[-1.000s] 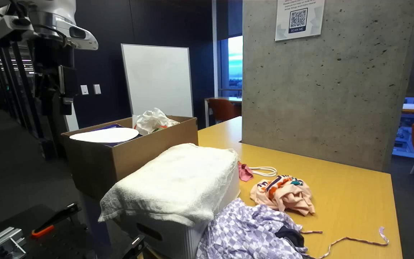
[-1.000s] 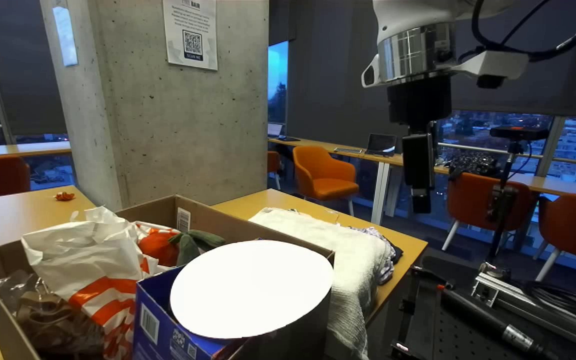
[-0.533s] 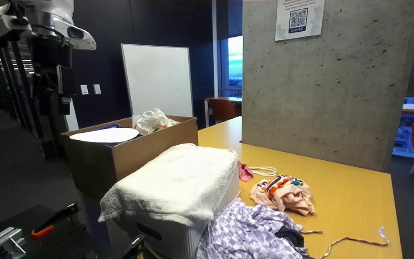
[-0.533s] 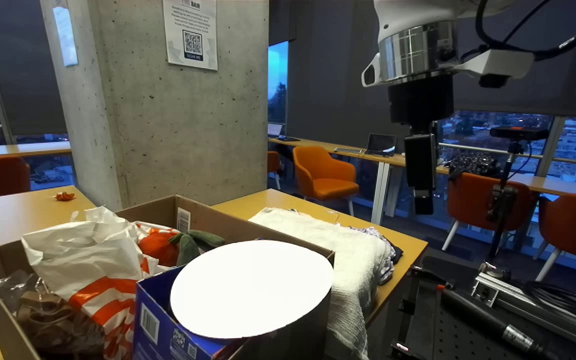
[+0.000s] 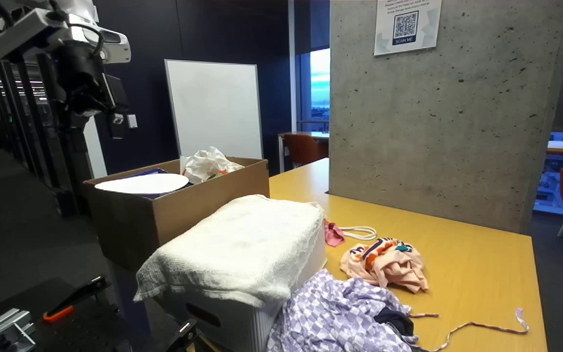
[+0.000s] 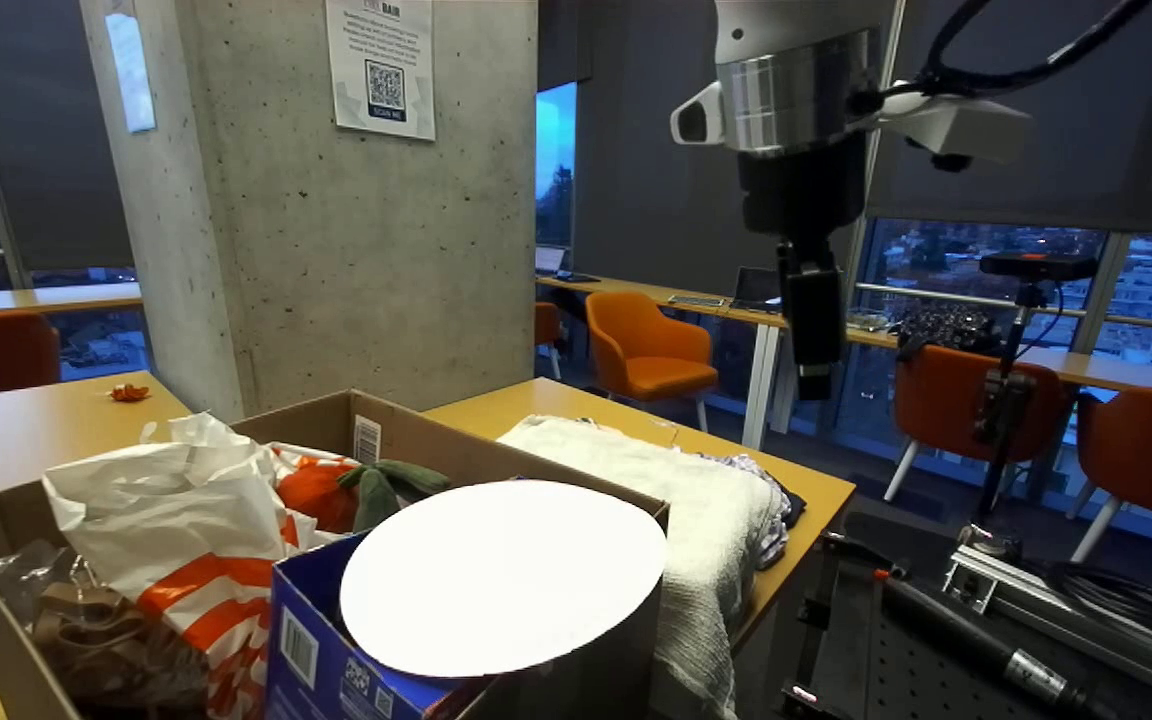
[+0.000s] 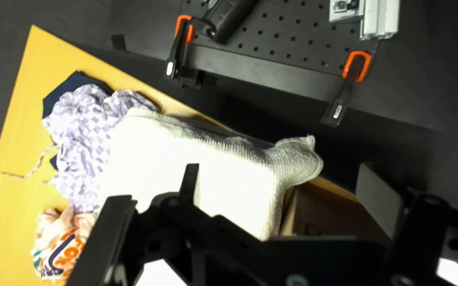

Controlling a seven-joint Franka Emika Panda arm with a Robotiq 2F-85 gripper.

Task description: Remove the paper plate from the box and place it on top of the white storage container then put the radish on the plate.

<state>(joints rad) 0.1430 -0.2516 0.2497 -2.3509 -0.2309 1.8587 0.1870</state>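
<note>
While my jaws stand spread, grasping nothing, gripper (image 7: 278, 180) hangs high, well apart from target. In exterior view, paper plate (image 6: 504, 578) lies below, to picture-left, across blue box (image 6: 326, 620) inside cardboard box (image 5: 198, 208). Plate round, no long axis; I judge rim best approached from above.

Upper right in an exterior view, a poster (image 5: 407, 28) reads “SCAN ME” below its QR code (image 5: 405, 24); upper left in an exterior view, “BAIR” tops that poster (image 6: 382, 70).
</note>
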